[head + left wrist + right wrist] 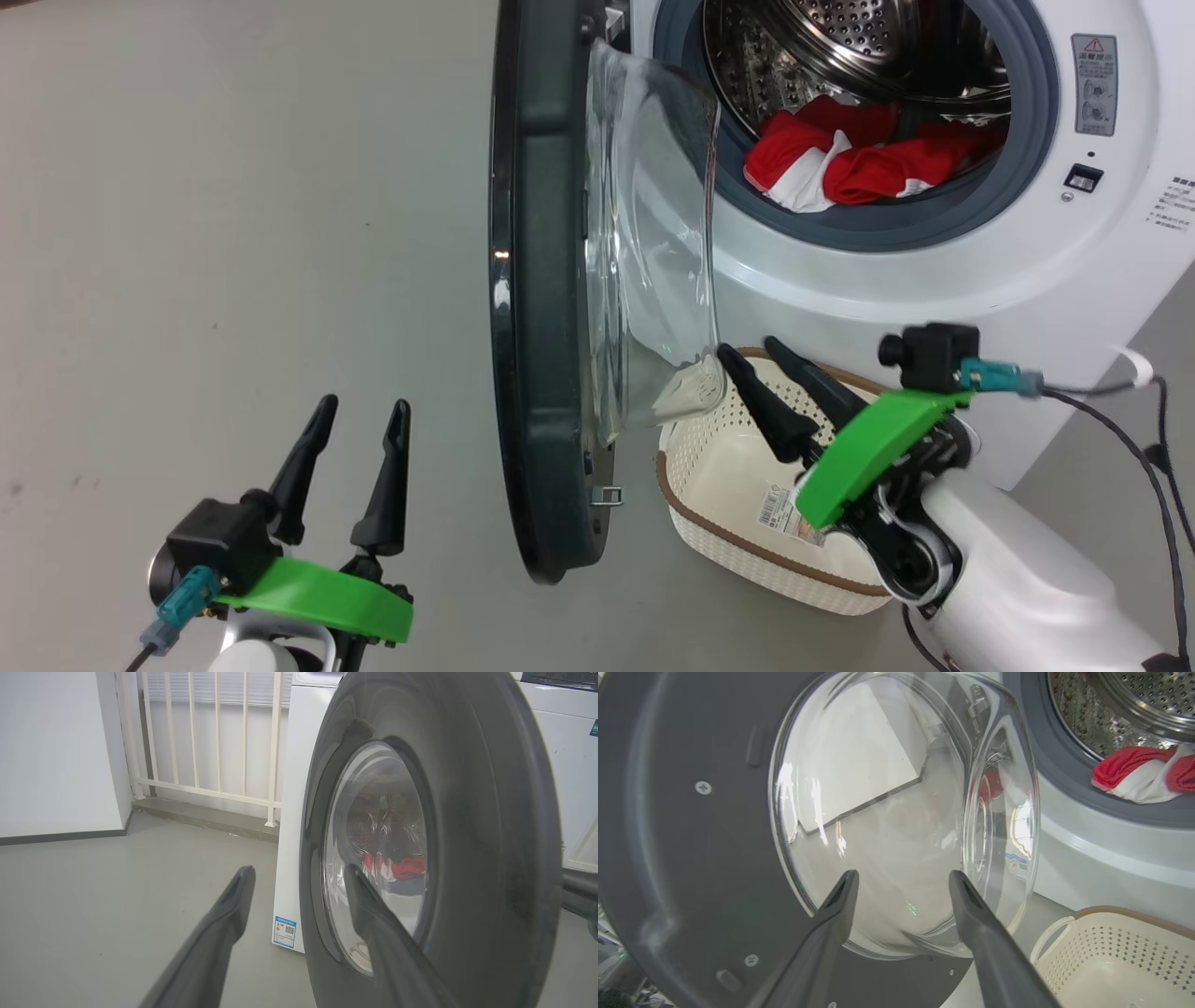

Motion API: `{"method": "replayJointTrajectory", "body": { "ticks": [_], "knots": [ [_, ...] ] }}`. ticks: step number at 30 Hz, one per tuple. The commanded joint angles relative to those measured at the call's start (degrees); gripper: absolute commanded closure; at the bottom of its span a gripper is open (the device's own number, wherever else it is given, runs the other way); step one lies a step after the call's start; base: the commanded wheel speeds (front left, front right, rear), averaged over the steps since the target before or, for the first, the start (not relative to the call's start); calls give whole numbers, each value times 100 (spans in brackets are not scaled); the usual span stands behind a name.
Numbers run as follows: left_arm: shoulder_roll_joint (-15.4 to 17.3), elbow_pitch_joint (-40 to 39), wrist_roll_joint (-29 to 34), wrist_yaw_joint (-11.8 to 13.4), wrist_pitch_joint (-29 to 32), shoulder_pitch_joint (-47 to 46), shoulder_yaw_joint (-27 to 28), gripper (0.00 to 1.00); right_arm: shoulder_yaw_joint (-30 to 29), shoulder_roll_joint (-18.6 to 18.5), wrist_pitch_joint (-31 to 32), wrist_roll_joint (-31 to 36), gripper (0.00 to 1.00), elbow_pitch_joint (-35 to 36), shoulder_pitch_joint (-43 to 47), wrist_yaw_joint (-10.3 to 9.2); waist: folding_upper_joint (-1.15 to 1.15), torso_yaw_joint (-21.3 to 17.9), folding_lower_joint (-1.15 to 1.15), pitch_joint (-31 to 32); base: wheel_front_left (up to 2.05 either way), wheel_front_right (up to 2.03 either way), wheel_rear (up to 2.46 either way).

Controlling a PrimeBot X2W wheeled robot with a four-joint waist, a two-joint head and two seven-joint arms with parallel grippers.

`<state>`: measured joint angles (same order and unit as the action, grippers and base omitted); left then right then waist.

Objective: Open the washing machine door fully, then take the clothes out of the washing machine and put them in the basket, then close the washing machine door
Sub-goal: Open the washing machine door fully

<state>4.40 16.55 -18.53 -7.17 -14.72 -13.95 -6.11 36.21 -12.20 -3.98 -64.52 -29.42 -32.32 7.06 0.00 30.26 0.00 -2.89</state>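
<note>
Left gripper [364, 404]: low over the bare floor [187, 233], on the outer side of the door. Fingers spread, nothing between them, clear of the rim. Probably held back there to leave the swing path free.

Washing machine door [532, 280]: swung out, edge-on to the head camera, roughly square to the machine front, so the opening is unblocked. The hinge is cut off at the top edge, so I cannot tell if it has more travel. Its glass bowl [653, 233] bulges toward the drum side.

Right gripper [747, 347]: on the door's inner side, above the basket. Fingers apart and empty, tips just beside the bowl's lower edge; contact unclear. The right wrist view faces the bowl squarely. My guess is that it is leaving the door and moving right over the basket.

Basket [738, 551]: on the floor at the foot of the washing machine [934, 299], below the opening, presumably to keep the carry short. No clothes in the part that shows. The right arm and the bowl hide its near and far ends.

Clothes [840, 163]: in the drum, heaped at the front lip against the grey ring. The drum's top is cut off by the frame. Through the door glass in the left wrist view they are a red blur [402, 868].
</note>
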Motion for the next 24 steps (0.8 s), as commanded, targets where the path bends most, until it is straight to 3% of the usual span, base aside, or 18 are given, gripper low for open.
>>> {"method": "replayJointTrajectory", "body": {
  "ticks": [1, 5, 7, 11, 12, 13, 14, 19, 24],
  "knots": [
    [111, -119, 37, -32, -28, -37, 193, 0, 90, 57, -439, 363, 0, -137, 59, 43, 0, -12, 0, 24, 0, 0, 0],
    [107, -153, 67, -32, -28, -32, 216, 0, -108, 188, -1058, 1232, 0, -957, 57, 43, 0, -33, 0, 61, 0, 0, 0],
    [102, -185, 82, -32, -28, -27, 239, 0, -608, 274, -1094, 1825, 0, -1112, 51, 43, 0, -50, 0, 58, 0, 0, 0],
    [88, -246, 97, -32, -28, -17, 261, 0, -2054, 554, -1099, 3414, 0, -610, 476, 43, 0, -59, 0, 46, 0, 0, 0],
    [88, -246, 97, -32, -28, -17, 261, 0, -2054, 554, -1099, 3414, 0, -610, 476, 43, 0, -59, 0, 46, 0, 0, 0],
    [82, -268, 103, -32, -28, -14, 270, 0, -2634, 724, -1100, 4115, 0, -262, 791, 43, 0, -54, 0, 48, 0, 0, 0],
    [81, -275, 107, -32, -28, -16, 274, 0, -2863, 798, -1100, 4371, 0, -116, 941, 43, 0, -51, 0, 52, 0, 0, 0],
    [87, -297, 125, -32, -28, -23, 287, 0, -3298, 921, -1100, 4970, 0, 371, 1374, 43, 0, -47, 0, 77, 0, 0, 0],
    [85, -333, 145, -32, -28, -10, 286, 0, -3321, 930, -1101, 4872, 0, 847, 1789, 43, 0, -40, 0, 89, 0, 0, 0]
  ]
}}
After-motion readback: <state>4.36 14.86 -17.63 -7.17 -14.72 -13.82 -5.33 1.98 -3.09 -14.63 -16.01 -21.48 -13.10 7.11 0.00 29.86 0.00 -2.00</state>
